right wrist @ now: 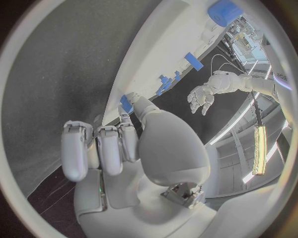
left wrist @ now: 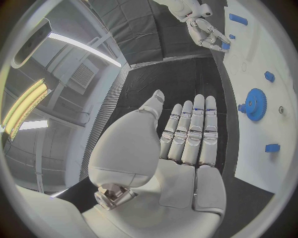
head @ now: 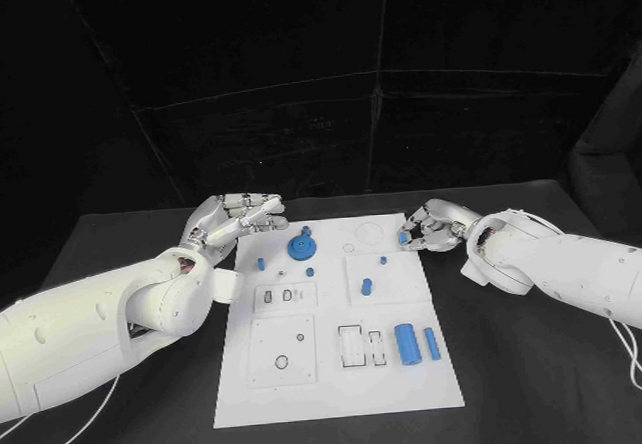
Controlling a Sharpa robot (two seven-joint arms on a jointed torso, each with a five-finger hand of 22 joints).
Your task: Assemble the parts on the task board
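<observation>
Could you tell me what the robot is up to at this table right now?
It is assembling small blue parts on the white board. The right hand pinches a small blue part at the board's far right edge. The left hand hovers open beside the far left corner, holding nothing. A blue gear and a blue cylinder sit on the board.

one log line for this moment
left hand: open, off board | right hand: pinching blue part at board edge | gear: on board
</observation>
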